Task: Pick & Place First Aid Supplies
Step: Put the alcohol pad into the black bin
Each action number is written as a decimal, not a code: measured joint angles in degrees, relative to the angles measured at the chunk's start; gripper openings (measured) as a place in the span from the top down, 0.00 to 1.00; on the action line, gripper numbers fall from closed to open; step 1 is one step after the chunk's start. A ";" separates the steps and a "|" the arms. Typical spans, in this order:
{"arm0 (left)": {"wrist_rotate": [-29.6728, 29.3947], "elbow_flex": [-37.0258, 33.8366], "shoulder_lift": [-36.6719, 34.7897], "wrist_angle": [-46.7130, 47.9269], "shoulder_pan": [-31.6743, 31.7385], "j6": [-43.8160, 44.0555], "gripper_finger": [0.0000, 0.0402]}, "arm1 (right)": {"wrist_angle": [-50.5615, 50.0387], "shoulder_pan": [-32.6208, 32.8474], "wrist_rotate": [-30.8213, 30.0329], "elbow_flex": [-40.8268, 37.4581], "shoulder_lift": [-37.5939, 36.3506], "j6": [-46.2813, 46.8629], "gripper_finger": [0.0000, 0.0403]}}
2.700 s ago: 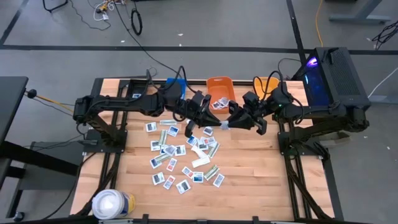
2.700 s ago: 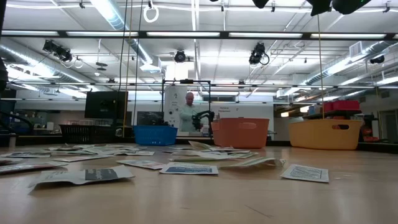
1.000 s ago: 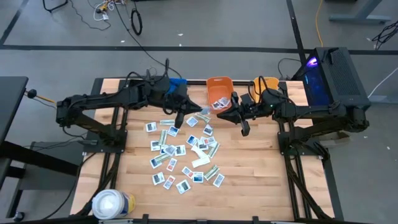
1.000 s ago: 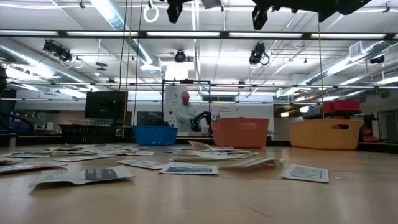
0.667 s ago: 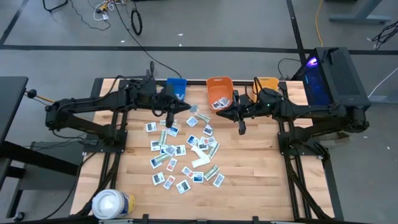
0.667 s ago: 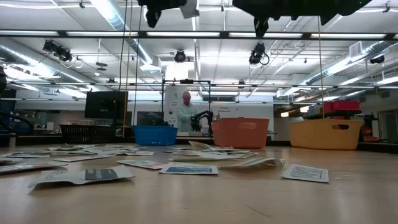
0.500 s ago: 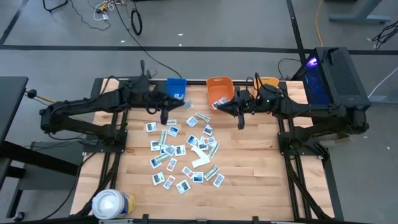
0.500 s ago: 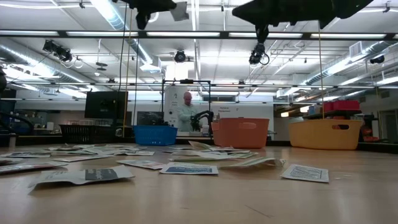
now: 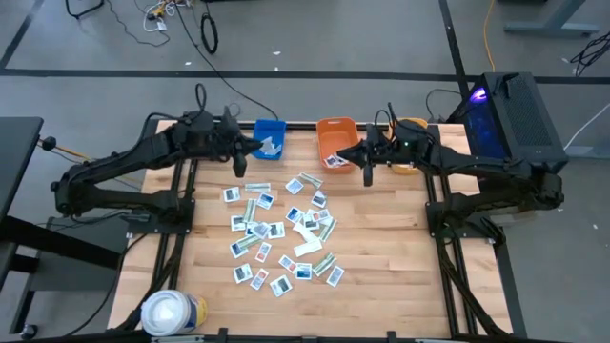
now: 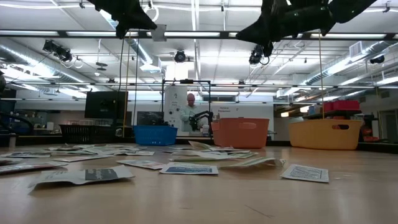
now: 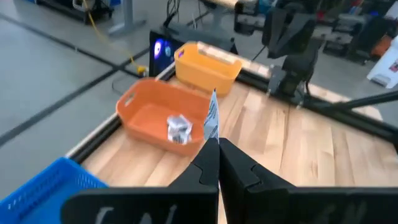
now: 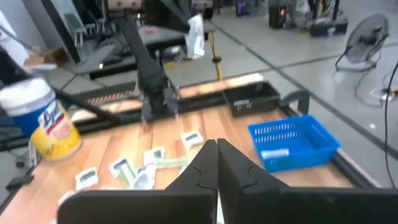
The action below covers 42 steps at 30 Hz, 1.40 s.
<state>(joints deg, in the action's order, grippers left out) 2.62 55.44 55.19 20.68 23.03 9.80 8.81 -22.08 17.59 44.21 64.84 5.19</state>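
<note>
Your left gripper [image 9: 239,168] hangs beside the blue bin [image 9: 270,139], fingers pinching a small packet [image 11: 212,116], mostly edge-on, print unreadable. First aid packets [image 9: 282,232] lie scattered mid-tabletop [image 9: 400,267]. Your right gripper [image 9: 367,175] hovers by the orange bin [image 9: 336,139], fingers pressed together; anything held is hidden.

Robotics lab: exposed ceiling ducts [image 10: 37,53], floor cables [image 9: 205,29], wooden workbench [image 9: 381,276].
</note>
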 joint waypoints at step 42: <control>-24.28 -8.64 -18.76 23.35 15.63 5.92 1.00 | -7.91 2.83 -1.18 0.00 0.00 0.37 1.00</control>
<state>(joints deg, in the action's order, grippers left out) -21.66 46.80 36.44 44.03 38.65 15.72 0.91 -19.25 16.41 44.21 64.84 5.56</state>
